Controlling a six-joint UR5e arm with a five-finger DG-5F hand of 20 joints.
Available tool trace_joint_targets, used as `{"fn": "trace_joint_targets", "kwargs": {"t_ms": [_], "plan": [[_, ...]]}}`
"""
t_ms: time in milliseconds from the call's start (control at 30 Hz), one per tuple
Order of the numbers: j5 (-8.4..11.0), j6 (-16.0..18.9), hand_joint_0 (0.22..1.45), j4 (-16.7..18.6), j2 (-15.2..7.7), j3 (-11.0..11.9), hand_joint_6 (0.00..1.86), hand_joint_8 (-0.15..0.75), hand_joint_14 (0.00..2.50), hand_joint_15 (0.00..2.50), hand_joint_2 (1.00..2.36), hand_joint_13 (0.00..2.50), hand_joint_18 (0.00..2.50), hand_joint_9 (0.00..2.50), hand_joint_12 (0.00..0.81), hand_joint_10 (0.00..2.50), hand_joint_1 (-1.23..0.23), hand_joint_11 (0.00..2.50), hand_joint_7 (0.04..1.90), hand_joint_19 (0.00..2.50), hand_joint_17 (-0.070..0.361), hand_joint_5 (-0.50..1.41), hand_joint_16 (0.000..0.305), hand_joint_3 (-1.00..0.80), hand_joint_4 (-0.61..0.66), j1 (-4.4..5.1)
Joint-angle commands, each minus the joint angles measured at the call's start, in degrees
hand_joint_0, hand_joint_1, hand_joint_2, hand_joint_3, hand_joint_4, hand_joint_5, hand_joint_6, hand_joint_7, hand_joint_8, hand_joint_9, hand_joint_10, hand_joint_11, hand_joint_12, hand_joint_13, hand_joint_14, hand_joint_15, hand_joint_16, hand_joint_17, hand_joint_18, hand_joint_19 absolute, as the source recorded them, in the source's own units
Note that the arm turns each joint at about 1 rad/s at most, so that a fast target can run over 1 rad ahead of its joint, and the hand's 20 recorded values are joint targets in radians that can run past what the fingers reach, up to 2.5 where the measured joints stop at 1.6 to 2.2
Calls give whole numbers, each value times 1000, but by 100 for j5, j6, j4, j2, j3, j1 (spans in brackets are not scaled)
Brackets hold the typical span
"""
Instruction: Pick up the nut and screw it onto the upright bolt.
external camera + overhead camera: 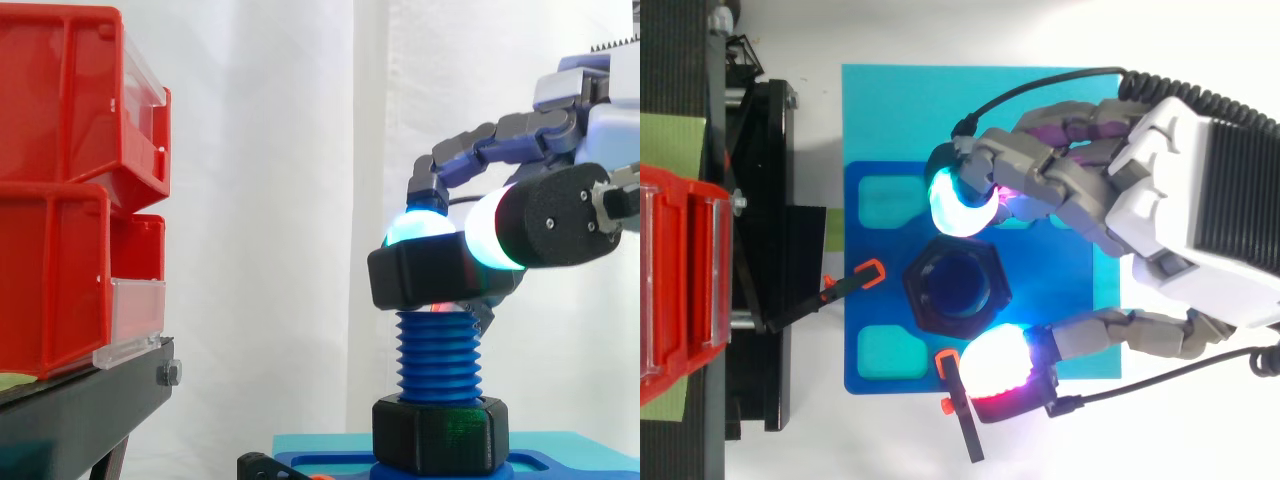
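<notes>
The hand [1200, 170] comes in from 3 o'clock w/ its fingers curled. It pinches the black nut [956, 285] btw. two glowing pads: a cyan fingertip [960, 200] at 12 o'clock of the nut and a white-pink pad [995, 365] at approx. 5 o'clock.

From the palm the nut lies at 9 o'clock, held just above the top end of the blue bolt [438, 355]. The bolt's long axis is vertical, and from above blue shows through the nut's hole, so the two look in line. The threads do not bite yet.

I think the coming move is a turn round this vertical axis w/ light pressure down. A tilted nut could cross-thread.

A white curtain is behind everything. The red bins [70, 180] are stacked on the black stand [90, 400] at 9 o'clock of the bolt, well apart from it. A cyan mat [900, 100] carries the dark blue plate [1055, 295], from which the bolt rises. A second black hex piece [440, 432] sits at the bolt's foot.
</notes>
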Motion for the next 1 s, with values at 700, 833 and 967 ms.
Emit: {"fn": "trace_joint_targets", "kwargs": {"t_ms": [700,833,967], "plan": [[-2,139,580,126,-50,6,501,398,0,85,1002,992,928,1067,395,6,-675,237,1315,238,122,-124,54,-475,312,0],[-2,148,582,144,-50,6,501,396,3,86,1002,988,924,1063,396,7,-676,243,1309,237,122,-123,54,-476,312,0],[-2,148,582,135,-50,6,501,396,3,88,1002,987,922,1065,394,7,-676,237,1311,241,121,-122,54,-476,312,0]]}}
